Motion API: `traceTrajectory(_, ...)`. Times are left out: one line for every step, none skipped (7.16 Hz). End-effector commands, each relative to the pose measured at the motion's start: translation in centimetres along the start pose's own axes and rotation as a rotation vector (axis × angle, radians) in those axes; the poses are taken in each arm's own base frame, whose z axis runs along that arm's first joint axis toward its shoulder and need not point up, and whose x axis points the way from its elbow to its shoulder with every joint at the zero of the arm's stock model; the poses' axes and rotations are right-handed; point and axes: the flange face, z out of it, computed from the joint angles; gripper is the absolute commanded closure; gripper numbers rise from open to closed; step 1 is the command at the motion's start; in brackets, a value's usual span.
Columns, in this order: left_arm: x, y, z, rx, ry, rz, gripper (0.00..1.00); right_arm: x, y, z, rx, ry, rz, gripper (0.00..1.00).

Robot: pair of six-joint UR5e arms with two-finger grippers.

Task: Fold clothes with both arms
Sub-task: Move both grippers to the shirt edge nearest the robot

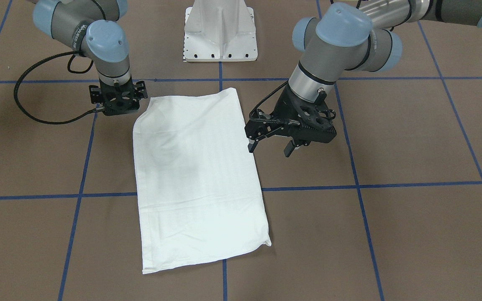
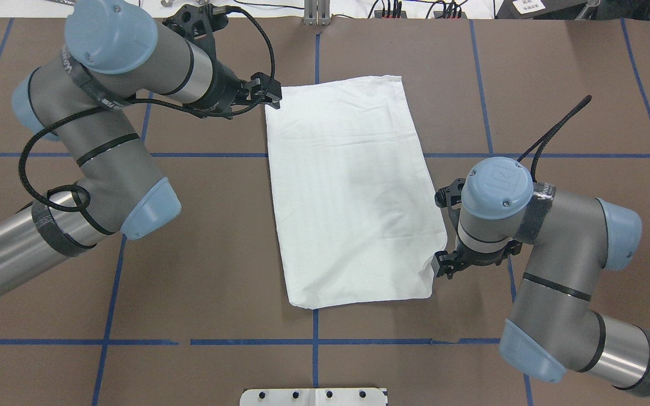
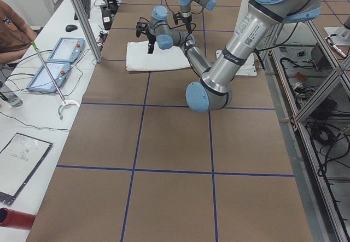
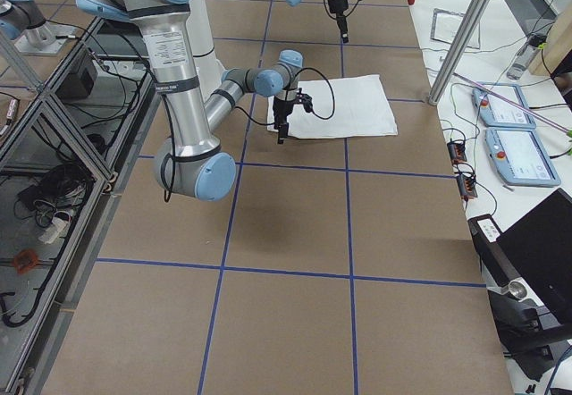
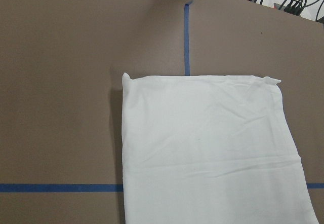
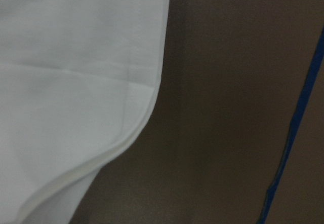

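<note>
Overhead exterior view, 12 o'clock taken as away from the robot. Found at table centre: white pillowcase, a plain rectangle, lying flat on the brown table (image 2: 556,84), long axis roughly 12 to 6 with a slight lean toward 5. No print on show; faint creases across the far third. Noted in the right wrist view: stacked edges at the rounded near corner, hence more than one layer. Judged light, soft and limp, with no stiffness of its own; likely to sag and drag if pinched by the top ply alone or lifted at one point. Judged neither fragile nor prone to sliding on the matt surface. Recommended hold: both corners of one short end, pinched through all layers and raised level together. Next out, left gripper (image 1: 269,148) off the long edge at about 10 to 11 o'clock of the pillowcase, apparently raised clear of the cloth, fingers spread wide, nothing between them. Opposite, right gripper (image 1: 117,99) by the 5 o'clock corner, pointed straight down, just beside the edge; fingers spread wide, but cannot tell whether touching cloth. Further out: blue tape lines (image 2: 201,154) gridding the table, white pedestal base (image 1: 221,31) at 6 o'clock.
</note>
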Motion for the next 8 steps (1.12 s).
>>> traceTrajectory(-0.1, 0.0, 0.1, -0.001, -0.002, 0.002, 0.00, -2.9, -0.8, -1.3, 0.034, -0.043, -0.024, 0.00)
traceTrajectory(-0.4, 0.0, 0.3, -0.002, -0.008, 0.001, 0.00, -3.8, -1.7, -2.6, 0.064, -0.070, -0.032, 0.00)
traceTrajectory(-0.6, 0.0, 0.4, -0.002, -0.011, 0.002, 0.00, -3.9, -1.7, -2.7, 0.067, -0.072, -0.031, 0.00)
traceTrajectory(-0.7, 0.1, 0.5, -0.004, -0.014, 0.000, 0.00, -4.1, -1.6, -3.2, 0.072, -0.080, -0.032, 0.00)
traceTrajectory(-1.0, 0.8, 1.4, -0.017, -0.023, -0.003, 0.00, -4.3, -1.5, -3.3, 0.071, -0.086, -0.012, 0.00)
traceTrajectory(-1.3, 3.9, 3.3, -0.040, -0.043, 0.000, 0.00, -4.5, -1.4, -3.9, 0.094, -0.115, -0.008, 0.00)
traceTrajectory(-0.8, 7.1, 4.3, -0.080, -0.042, -0.100, 0.00, -4.6, -1.5, -4.4, 0.149, -0.193, 0.022, 0.00)
traceTrajectory(-0.4, 11.3, 4.5, -0.139, -0.045, -0.152, 0.00, -4.3, -1.0, -4.7, 0.172, -0.236, 0.044, 0.00)
